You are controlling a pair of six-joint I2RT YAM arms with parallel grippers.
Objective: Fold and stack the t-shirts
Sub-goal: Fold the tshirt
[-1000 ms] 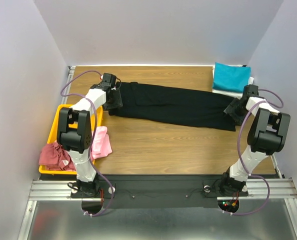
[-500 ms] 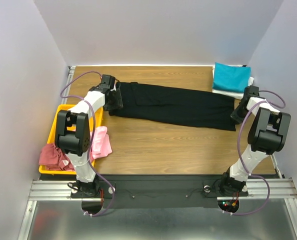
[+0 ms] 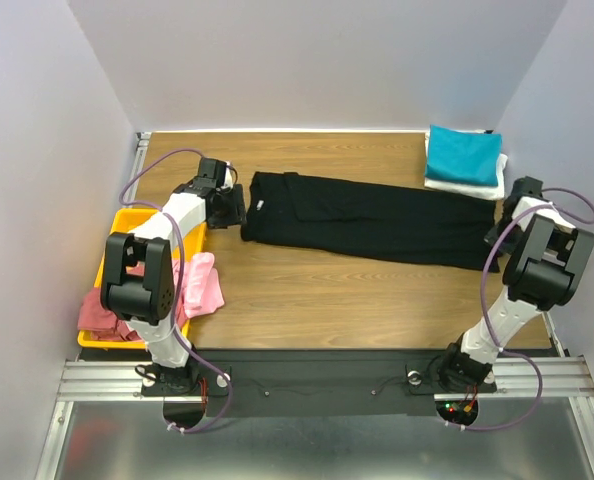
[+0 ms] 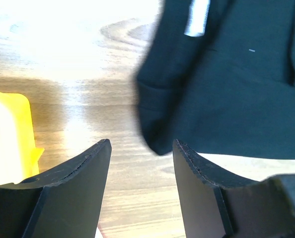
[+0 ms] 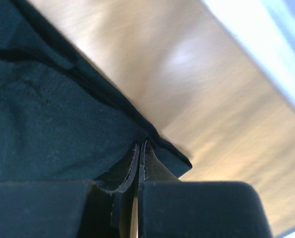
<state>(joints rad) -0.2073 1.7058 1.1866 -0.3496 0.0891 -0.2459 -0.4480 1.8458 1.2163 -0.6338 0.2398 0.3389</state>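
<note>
Right gripper (image 5: 140,148) jaws clamp the black shirt (image 3: 367,215) at its right edge; left gripper (image 4: 141,148) jaws gape empty. A one-sided pull could skew it.

- Top view: the light is even and soft from overhead, and the picture is sharp all over. The arms cast only faint shadows on the table (image 3: 317,290).
- Left wrist view: strong glare bleaches the wood at upper left and the yellow tray (image 4: 8,134). The black t-shirt (image 4: 237,89) is smeared with blur, and the left gripper (image 4: 141,145) shows dark.
- Right wrist view: the focus is soft, with glare on the wood at upper right. The right gripper (image 5: 140,146) is near-black and blurred.
</note>
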